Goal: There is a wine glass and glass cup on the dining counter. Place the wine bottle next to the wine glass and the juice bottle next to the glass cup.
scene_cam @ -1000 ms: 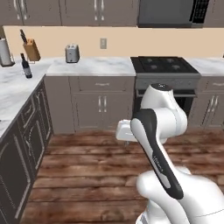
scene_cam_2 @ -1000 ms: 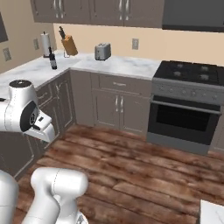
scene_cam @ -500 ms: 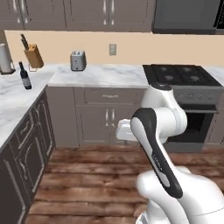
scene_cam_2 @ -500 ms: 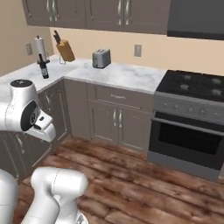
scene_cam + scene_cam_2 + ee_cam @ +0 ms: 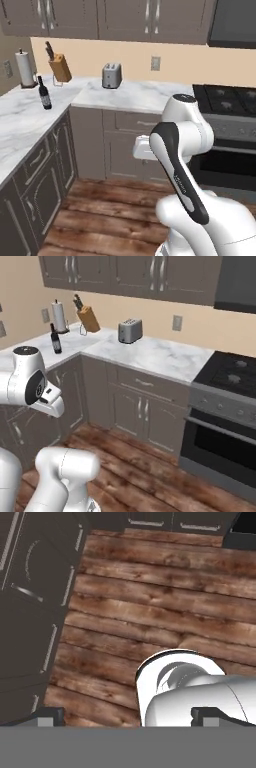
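The wine bottle (image 5: 44,93) stood upright on the marble wall counter (image 5: 30,117), at about 10 o'clock in the left base view, near the corner. In the right base view the same bottle (image 5: 55,339) sat at roughly 10 o'clock too. Just behind it was a paper towel roll (image 5: 24,69), with a knife block (image 5: 60,67) to its right at the wall. A toaster (image 5: 111,75) stood further right on the counter, at 11–12 o'clock, well apart from the bottle. A stove (image 5: 232,372) sat at 3 o'clock in the right base view, next to the counter's end. Grey cabinets (image 5: 46,170) ran under the counter, wood floor (image 5: 102,216) below. The gripper (image 5: 127,714) pointed down at the floor in the hand view, its two finger tips (image 5: 47,716) at the bottom corners, jaws wide apart, nothing between them. The arm was folded in close over the base, far from the bottle; the gripper touched nothing. Plank floor and dark cabinet fronts (image 5: 27,612) at 9 o'clock showed beneath the hand.
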Robot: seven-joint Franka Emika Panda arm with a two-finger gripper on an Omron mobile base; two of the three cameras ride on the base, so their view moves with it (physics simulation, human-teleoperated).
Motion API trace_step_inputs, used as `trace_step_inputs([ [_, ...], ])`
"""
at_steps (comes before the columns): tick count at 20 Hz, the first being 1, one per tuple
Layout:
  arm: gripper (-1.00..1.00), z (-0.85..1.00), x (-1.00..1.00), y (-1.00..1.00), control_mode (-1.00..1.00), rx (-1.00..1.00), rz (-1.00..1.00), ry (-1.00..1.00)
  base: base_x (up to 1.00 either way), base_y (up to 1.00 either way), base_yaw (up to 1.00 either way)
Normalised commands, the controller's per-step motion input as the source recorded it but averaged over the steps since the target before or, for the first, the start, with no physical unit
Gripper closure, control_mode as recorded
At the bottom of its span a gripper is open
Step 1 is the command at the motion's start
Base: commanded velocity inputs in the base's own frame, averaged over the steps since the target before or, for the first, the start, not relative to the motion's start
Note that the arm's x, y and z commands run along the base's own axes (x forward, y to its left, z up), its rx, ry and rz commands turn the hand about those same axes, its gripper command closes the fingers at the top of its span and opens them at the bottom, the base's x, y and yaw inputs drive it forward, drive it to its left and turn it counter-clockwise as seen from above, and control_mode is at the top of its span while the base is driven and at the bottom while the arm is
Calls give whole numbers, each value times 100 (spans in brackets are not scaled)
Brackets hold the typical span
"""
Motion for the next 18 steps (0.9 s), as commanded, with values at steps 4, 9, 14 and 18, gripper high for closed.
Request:
trace_step_inputs([
  [4, -100, 0, 0, 0, 100, 0, 0, 0, 80, 0, 31],
  [9, -100, 0, 0, 0, 100, 0, 0, 0, 71, 0, 41],
  [14, -100, 0, 0, 0, 100, 0, 0, 0, 68, 0, 43],
  [18, -100, 0, 0, 0, 100, 0, 0, 0, 55, 0, 54],
])
